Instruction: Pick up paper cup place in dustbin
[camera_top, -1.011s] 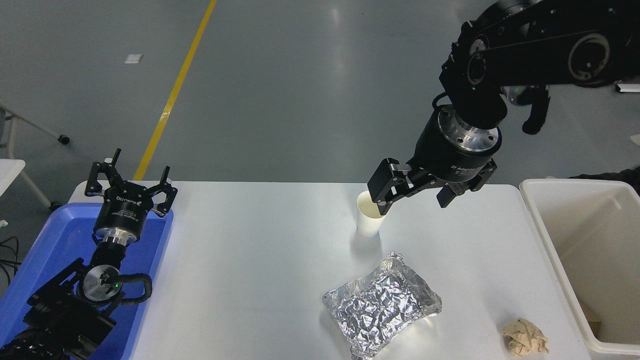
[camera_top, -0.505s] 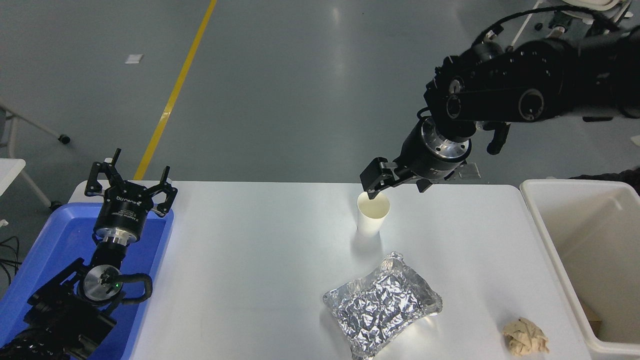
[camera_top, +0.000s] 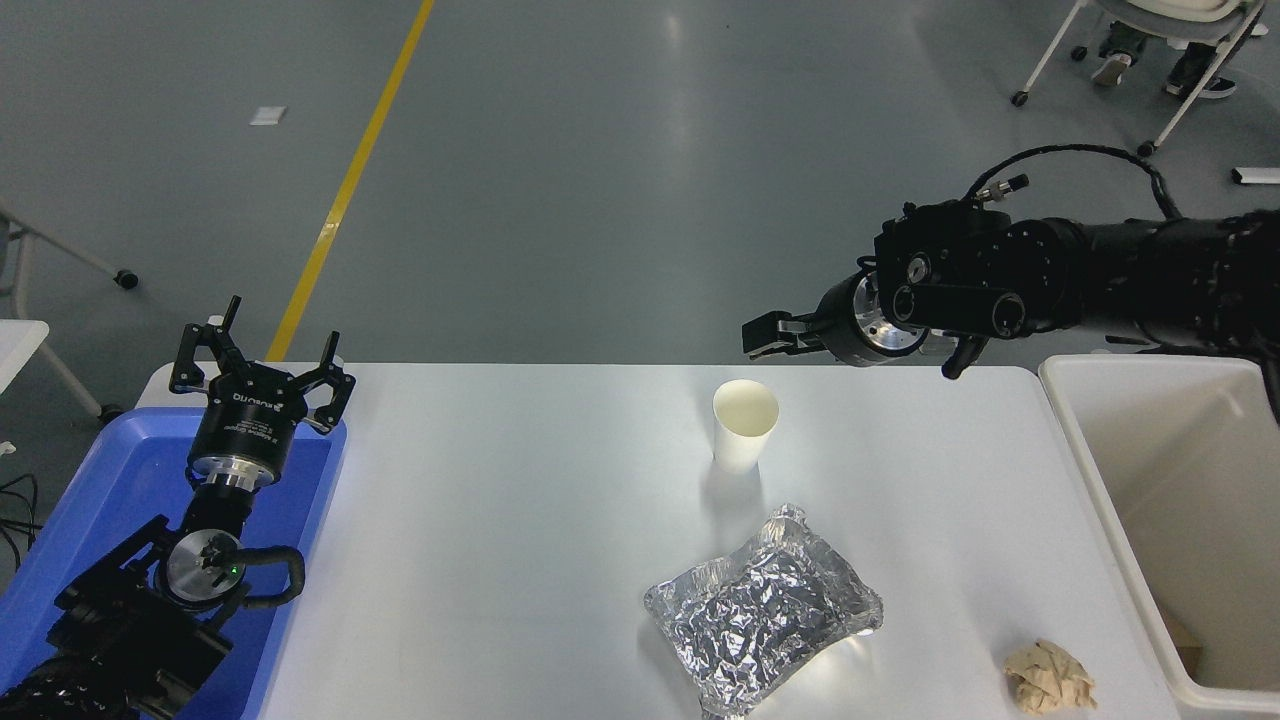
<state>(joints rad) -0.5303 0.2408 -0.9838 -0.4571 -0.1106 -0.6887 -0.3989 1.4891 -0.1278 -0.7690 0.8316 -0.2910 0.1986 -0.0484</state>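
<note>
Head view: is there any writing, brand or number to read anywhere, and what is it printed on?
Left gripper: white print on its black body, seen upside down, too small to read surely.
Right gripper: no print shows.
Paper cup, dustbin, blue tray, foil: no print.

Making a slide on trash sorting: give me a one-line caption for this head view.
Right gripper hovers beyond the upright paper cup; dustbin waits at right.

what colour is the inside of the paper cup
Cream, with a white outside; the paper cup shows in the head view.
</note>
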